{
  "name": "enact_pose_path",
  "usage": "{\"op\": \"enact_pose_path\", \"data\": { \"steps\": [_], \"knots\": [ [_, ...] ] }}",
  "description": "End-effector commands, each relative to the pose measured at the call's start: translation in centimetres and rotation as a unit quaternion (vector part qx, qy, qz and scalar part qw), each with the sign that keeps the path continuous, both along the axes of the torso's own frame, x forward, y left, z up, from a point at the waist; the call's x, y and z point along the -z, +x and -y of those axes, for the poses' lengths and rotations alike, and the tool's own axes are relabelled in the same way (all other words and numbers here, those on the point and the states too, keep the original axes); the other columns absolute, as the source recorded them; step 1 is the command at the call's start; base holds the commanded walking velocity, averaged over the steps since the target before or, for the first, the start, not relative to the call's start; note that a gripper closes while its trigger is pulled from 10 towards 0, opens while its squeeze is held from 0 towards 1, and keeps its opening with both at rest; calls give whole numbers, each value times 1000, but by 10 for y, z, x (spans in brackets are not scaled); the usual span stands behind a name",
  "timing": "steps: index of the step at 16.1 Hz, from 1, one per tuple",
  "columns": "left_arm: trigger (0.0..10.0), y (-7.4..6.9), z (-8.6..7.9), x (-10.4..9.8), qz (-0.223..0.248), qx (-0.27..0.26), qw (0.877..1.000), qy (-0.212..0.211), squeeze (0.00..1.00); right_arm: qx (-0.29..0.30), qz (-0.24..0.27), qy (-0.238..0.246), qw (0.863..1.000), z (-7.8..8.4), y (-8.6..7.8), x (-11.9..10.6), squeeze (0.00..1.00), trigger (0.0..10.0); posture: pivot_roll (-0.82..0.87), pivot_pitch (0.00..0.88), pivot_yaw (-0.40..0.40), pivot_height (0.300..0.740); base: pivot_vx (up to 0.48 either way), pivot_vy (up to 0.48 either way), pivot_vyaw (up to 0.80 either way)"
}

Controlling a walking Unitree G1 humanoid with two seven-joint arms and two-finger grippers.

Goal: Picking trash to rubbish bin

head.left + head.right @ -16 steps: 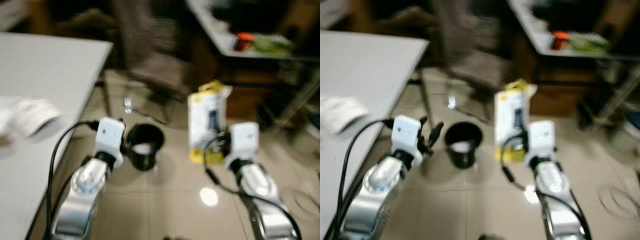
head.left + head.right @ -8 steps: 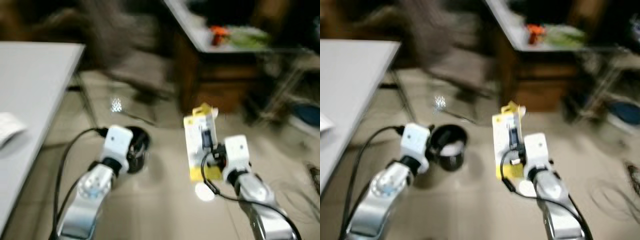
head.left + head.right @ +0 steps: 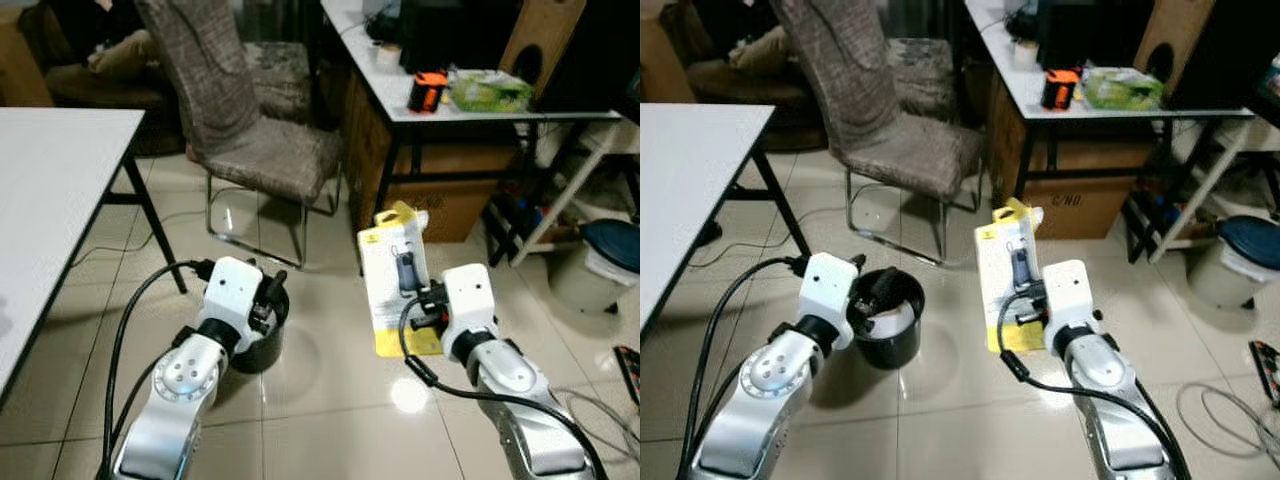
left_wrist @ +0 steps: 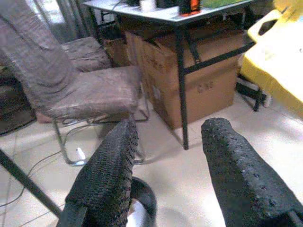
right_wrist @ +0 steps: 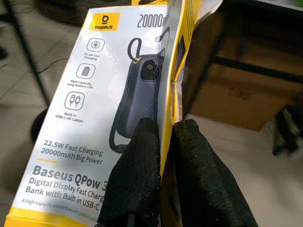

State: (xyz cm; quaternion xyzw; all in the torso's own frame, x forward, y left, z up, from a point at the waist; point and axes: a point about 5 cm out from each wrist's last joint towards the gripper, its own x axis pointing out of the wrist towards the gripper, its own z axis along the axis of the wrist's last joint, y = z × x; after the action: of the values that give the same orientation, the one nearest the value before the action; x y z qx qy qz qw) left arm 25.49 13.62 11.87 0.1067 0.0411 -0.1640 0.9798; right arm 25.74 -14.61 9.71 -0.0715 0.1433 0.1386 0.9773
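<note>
**Box in hand, bin within reach, drop not yet made**

You are standing on a tiled floor between a white table on your left and a grey upholstered chair ahead. The black rubbish bin sits on the floor just beside your left gripper, whose fingers are spread apart and hold nothing. Something pale already lies inside the bin. Your right gripper has its fingers pinched on the edge of the yellow and white power bank box, holding it upright above the floor, to the right of the bin. Pick-up is done; what remains is carrying the box over the bin's mouth and releasing it.
</note>
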Motion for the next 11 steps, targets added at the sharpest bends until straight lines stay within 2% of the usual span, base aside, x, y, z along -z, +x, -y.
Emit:
{"op": "enact_pose_path", "data": {
  "steps": [1,6,8,11],
  "knots": [
    [10000,1,-5,-1,4,-10,1000,9,0,-23,-3,-1,1000,-8,0,-1,0,10000,-43,76,-59,740,394,0,800],
    [10000,0,-7,0,3,-14,1000,11,0,-66,-16,-7,998,-15,-2,5,0,10000,-38,75,-65,740,395,0,800],
    [10000,-1,-7,0,3,-15,1000,12,0,-63,-21,9,998,-16,-2,6,0,10000,-36,74,-66,740,394,0,0],
    [10000,0,-7,-1,4,-13,1000,11,0,-56,-28,-4,998,-12,-3,10,0,10000,-38,74,-63,740,394,0,0]
  ]
}}
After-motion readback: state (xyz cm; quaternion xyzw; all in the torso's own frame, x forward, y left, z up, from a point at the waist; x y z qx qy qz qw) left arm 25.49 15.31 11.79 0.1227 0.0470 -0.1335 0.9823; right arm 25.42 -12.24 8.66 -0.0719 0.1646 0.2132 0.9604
